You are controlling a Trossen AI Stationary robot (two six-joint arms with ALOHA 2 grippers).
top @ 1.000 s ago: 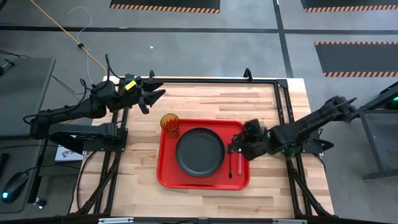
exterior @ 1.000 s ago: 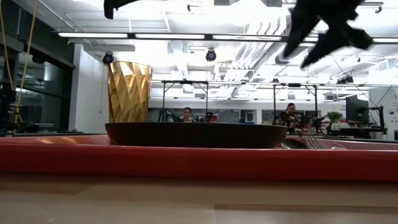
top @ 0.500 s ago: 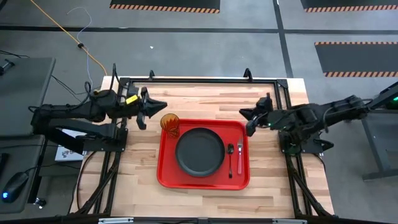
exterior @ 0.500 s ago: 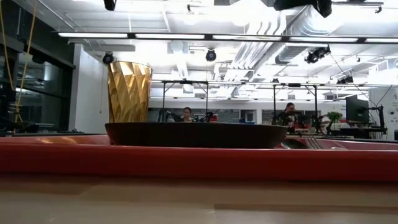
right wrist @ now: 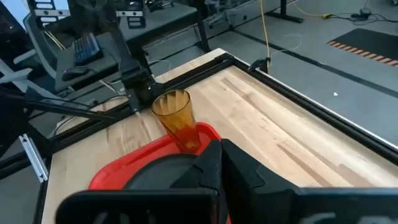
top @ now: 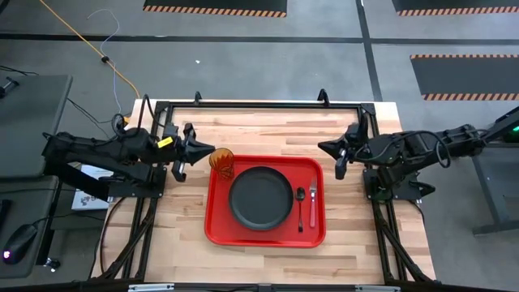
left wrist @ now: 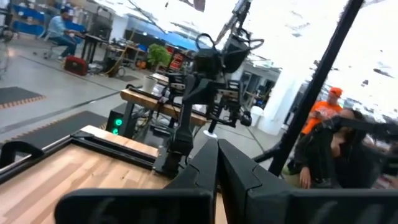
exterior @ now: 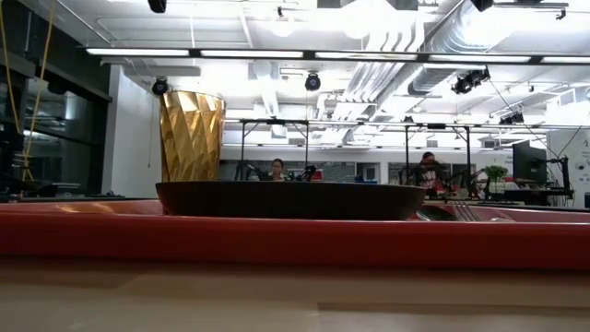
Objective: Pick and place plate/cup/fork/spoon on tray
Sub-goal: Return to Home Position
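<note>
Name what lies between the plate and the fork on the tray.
The spoon lies between the plate and the fork on the tray, seen in the high view.

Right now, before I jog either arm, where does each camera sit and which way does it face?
High: overhead, straight down on the tray, left gripper and right gripper.
Low: at tabletop height, level across the tray rim at the plate and cup.
Left wrist: past its shut fingers toward the right arm.
Right wrist: past its shut fingers to the cup.
High, low and right wrist share the cup.
</note>
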